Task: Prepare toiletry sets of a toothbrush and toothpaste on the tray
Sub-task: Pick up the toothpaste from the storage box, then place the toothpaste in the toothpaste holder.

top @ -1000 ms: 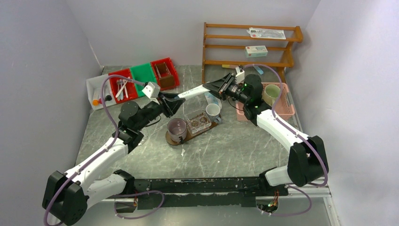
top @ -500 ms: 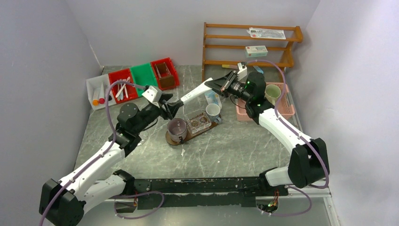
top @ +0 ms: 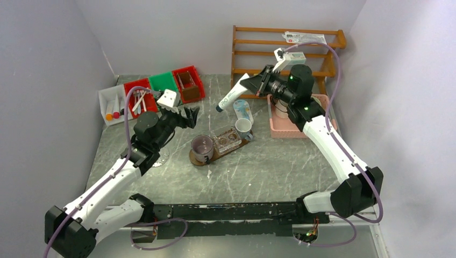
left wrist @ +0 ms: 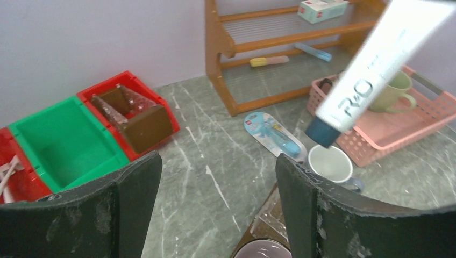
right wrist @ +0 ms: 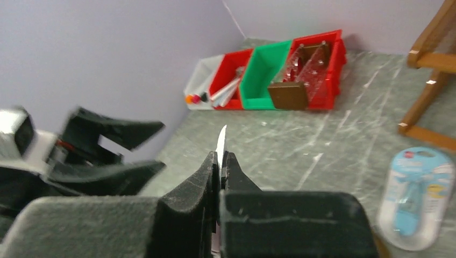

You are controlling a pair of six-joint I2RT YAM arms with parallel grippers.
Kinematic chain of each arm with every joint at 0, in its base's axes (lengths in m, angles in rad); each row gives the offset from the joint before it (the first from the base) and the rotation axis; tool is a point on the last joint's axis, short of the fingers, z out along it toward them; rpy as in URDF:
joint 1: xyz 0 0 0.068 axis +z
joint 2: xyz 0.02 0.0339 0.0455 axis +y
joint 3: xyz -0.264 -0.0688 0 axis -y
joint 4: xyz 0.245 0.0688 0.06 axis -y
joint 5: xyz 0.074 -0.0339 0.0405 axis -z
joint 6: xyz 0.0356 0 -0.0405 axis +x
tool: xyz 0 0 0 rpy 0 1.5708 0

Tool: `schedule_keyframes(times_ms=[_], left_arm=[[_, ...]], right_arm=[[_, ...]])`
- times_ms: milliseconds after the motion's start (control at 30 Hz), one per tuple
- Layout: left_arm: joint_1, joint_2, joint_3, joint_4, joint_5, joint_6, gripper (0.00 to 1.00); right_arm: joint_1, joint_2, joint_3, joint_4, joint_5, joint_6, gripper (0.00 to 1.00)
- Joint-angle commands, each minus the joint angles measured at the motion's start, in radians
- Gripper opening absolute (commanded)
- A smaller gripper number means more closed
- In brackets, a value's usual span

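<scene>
My right gripper (top: 259, 84) is shut on the flat end of a white toothpaste tube (top: 233, 95), which hangs slanted in the air, dark cap down, above the white mug (top: 243, 127). In the right wrist view only a thin white edge of the tube (right wrist: 221, 141) shows between the pressed jaws. My left gripper (top: 186, 115) stands open and empty, left of the tube (left wrist: 371, 70) and apart from it. The dark brown tray (top: 215, 153) carries a purple mug (top: 203, 146), a clear holder (top: 228, 141) and the white mug. Slim white toothbrushes (top: 139, 100) lie in a red bin.
A blue blister-packed toothbrush (top: 243, 110) lies behind the tray. A pink basket (top: 314, 128) with a green mug (left wrist: 395, 91) sits at the right. The wooden rack (top: 285, 54) stands at the back, with boxes on its shelves. Red and green bins (top: 164, 86) line the back left.
My left gripper let go of the tube, opened wide and drew back to the left. The right gripper closed on the tube's end and lifted it up and to the right.
</scene>
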Motion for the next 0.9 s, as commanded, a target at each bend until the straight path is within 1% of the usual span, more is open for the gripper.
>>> schedule_keyframes(times_ms=[0,100,233,433,533,600,667,867], left_arm=[[0.004,0.03,0.075,-0.099,-0.159,-0.019,0.83],[0.012,0.039,0.093,-0.131,-0.231,-0.044,0.87],[0.041,0.042,0.109,-0.168,-0.291,-0.082,0.91],[0.107,0.056,0.129,-0.21,-0.298,-0.131,0.92],[0.13,0.081,0.155,-0.24,-0.3,-0.136,0.93],[0.139,0.096,0.176,-0.291,-0.315,-0.146,0.93],[0.146,0.102,0.179,-0.298,-0.321,-0.149,0.93],[0.158,0.113,0.185,-0.306,-0.323,-0.156,0.94]], right_arm=[[0.045,-0.02,0.037,-0.139,0.043,-0.344,0.0],[0.095,-0.031,0.025,-0.166,0.084,-0.487,0.0],[0.156,-0.049,-0.011,-0.165,0.116,-0.638,0.0],[0.241,-0.049,-0.026,-0.185,0.179,-0.812,0.0],[0.271,-0.059,-0.043,-0.177,0.2,-0.863,0.0],[0.291,-0.073,-0.07,-0.16,0.224,-0.893,0.0],[0.303,-0.086,-0.098,-0.141,0.244,-0.91,0.0],[0.327,-0.092,-0.143,-0.099,0.247,-0.897,0.0]])
